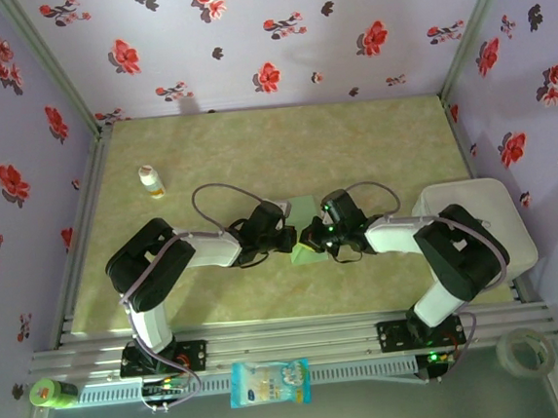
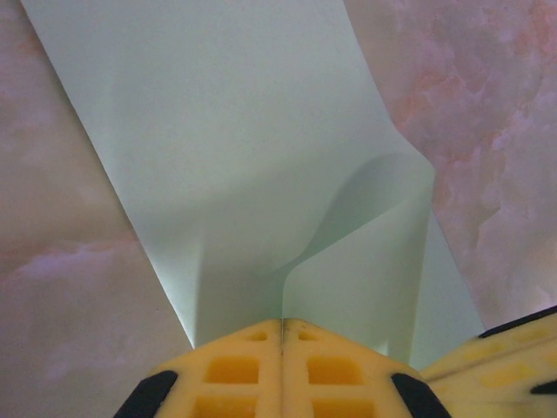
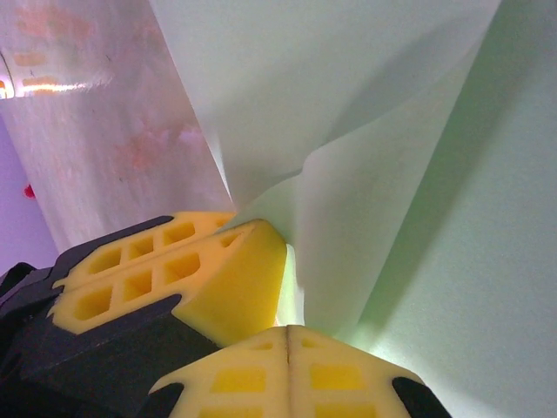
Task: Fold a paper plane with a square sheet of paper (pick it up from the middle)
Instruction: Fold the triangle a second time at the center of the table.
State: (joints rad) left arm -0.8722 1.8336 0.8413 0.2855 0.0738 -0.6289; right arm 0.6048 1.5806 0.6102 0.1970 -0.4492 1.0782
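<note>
One pale green sheet of paper (image 1: 303, 228), mid-worktop (image 1: 254, 143), between the two arms. Two tools meet on it, tips just beside each other. Left tool (image 1: 290, 239): pinched fully closed on the paper. Right tool (image 1: 313, 235): likewise clamped on it. Paper curls up in one soft fold where gripped. One white bottle (image 1: 151, 182) far left, well apart. One packet (image 1: 269, 382) and one tape roll (image 1: 524, 352) by the front rail (image 1: 320, 340).

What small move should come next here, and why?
Probably keep the left gripper still and move the right one slightly without loosening the pinch. The left gripper and right gripper are shut side by side on the square sheet of paper, which buckles next to them above the table. Holding it down with the left should let the right work the fold.
</note>
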